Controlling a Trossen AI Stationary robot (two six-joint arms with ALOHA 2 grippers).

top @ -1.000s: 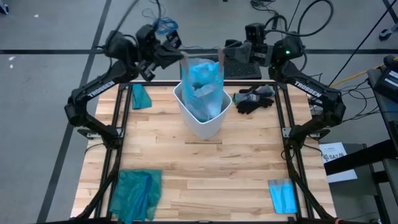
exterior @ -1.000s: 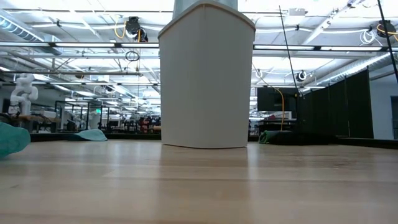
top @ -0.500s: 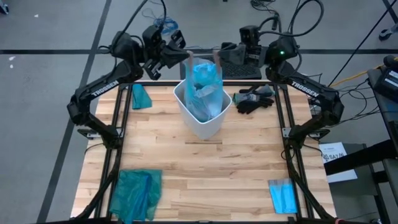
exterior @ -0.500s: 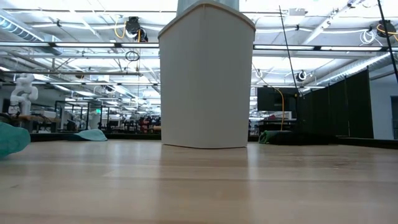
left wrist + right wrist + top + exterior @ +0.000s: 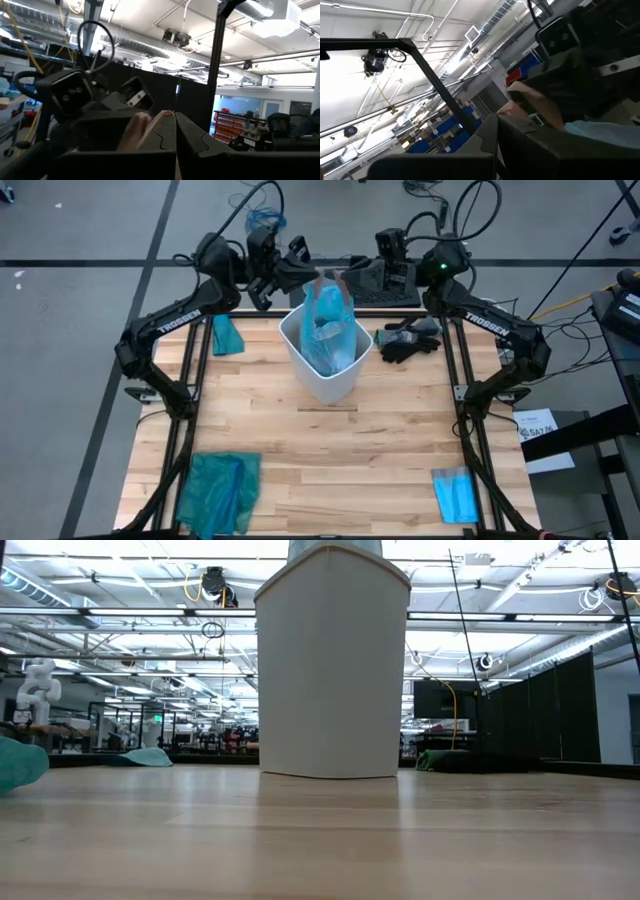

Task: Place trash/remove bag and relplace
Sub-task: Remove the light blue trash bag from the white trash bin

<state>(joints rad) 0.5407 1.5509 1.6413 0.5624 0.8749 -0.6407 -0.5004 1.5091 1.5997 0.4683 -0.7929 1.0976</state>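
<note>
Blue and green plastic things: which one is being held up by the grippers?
The light-blue bag rising out of the white bin. The teal bag, small teal piece and folded blue sheet lie flat on the table.

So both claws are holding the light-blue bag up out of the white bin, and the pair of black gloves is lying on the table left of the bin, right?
Not quite. In the high view the black gloves lie on the table right of the white bin, not left. The rest stands: the left claw and right claw are both shut on the top of the light-blue bag, held up above the bin.
</note>
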